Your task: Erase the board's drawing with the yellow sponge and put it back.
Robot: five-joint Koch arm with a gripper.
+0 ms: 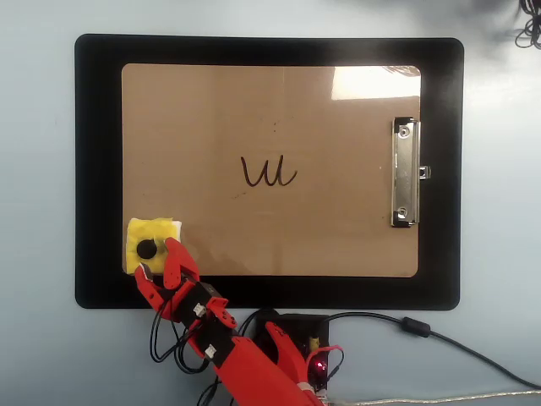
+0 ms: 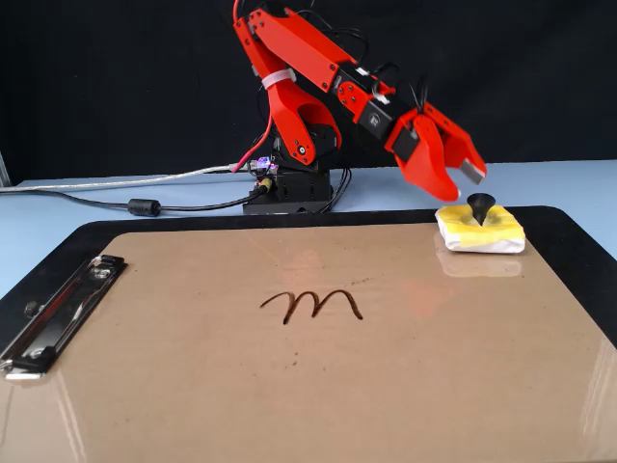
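Overhead view, left to right. Small square bright-yellow sponge point(image 1: 153, 245) with white underlayer sits at lower-left corner of large tan-brown hardboard clipboard point(image 1: 211, 118), round black knob point(image 1: 147, 249) upright at centre. Red gripper point(image 1: 159, 266) hangs just above it, jaws spread, holding nothing. Thin dark-brown marker scribble point(image 1: 268, 172) mid-board, untouched, well apart from sponge. Silver metal clip point(image 1: 405, 172) at right edge. Black mat point(image 1: 97, 169) underneath.

Sponge looks light, soft, squashy; body would deform under pinch. Knob is likely stiff: best hold.
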